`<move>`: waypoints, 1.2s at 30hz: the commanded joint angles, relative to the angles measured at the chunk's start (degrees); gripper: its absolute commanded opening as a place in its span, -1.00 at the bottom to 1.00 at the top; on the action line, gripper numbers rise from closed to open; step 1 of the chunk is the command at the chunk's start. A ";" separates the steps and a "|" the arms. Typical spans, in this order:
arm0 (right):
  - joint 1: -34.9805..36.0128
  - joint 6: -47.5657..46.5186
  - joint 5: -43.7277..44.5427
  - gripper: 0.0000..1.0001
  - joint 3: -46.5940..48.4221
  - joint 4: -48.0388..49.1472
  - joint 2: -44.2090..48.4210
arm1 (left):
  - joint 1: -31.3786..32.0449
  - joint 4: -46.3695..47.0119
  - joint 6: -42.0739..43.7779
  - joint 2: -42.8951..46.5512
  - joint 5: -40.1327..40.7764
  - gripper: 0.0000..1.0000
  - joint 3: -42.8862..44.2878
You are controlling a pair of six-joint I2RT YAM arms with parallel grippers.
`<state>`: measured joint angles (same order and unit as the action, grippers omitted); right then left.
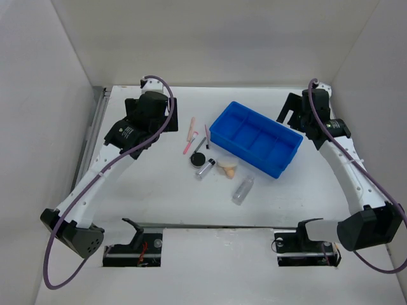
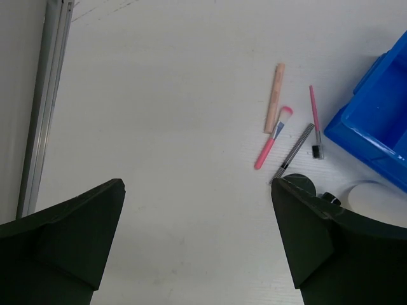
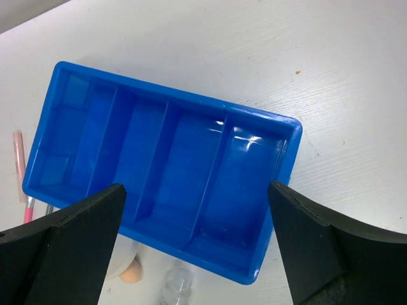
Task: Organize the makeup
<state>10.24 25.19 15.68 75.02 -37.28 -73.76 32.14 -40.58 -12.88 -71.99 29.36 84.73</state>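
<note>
Both spread and empty: left claw (image 2: 197,187), right claw (image 3: 197,186). I'd lower the left across the pink brush (image 2: 272,141), clear of the beige stick (image 2: 275,95), then into the tray (image 3: 289,165).

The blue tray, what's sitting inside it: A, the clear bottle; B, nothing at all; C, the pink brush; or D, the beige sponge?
B: in the right wrist view every compartment of the blue tray shows bare plastic, while the beige sponge and the clear bottle lie on the table outside it.
</note>
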 commanded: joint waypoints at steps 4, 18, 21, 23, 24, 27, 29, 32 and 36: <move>0.57 -1.72 -0.30 0.99 2.58 0.02 1.86 | -0.06 2.26 0.49 1.94 2.18 1.00 -2.90; 27.51 0.64 17.97 0.99 13.22 -9.83 -4.82 | -0.06 -6.18 -4.69 1.32 5.35 1.00 -2.02; 32.46 10.26 20.08 0.99 10.42 -9.22 -4.48 | -0.06 -6.70 -4.69 2.46 6.05 1.00 -3.25; 33.35 17.66 18.78 0.91 6.39 -8.16 -3.16 | -0.06 -6.71 -5.40 2.99 6.06 1.00 -3.87; 33.35 21.44 16.51 0.91 5.23 -7.12 -1.67 | -0.06 -7.23 -5.40 3.60 6.06 1.00 -4.57; 34.06 25.94 7.27 0.85 -1.52 -4.92 1.93 | -0.06 -7.24 -5.40 4.74 6.58 1.00 -5.10; 35.54 32.35 4.11 0.85 -6.53 -2.63 4.31 | -0.06 -7.76 -5.40 5.36 6.58 1.00 -5.63; 36.34 39.75 2.43 0.85 -15.50 -2.10 7.66 | -0.06 -7.76 -5.40 6.07 6.58 1.00 -6.76; 37.05 44.24 -4.06 0.85 -22.54 0.62 7.66 | -0.06 -7.76 -5.40 7.12 6.06 1.00 -8.52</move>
<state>46.65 61.73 17.74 54.76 -41.58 -66.67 32.14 -47.81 -17.89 -66.50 34.72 77.65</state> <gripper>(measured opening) 0.928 0.996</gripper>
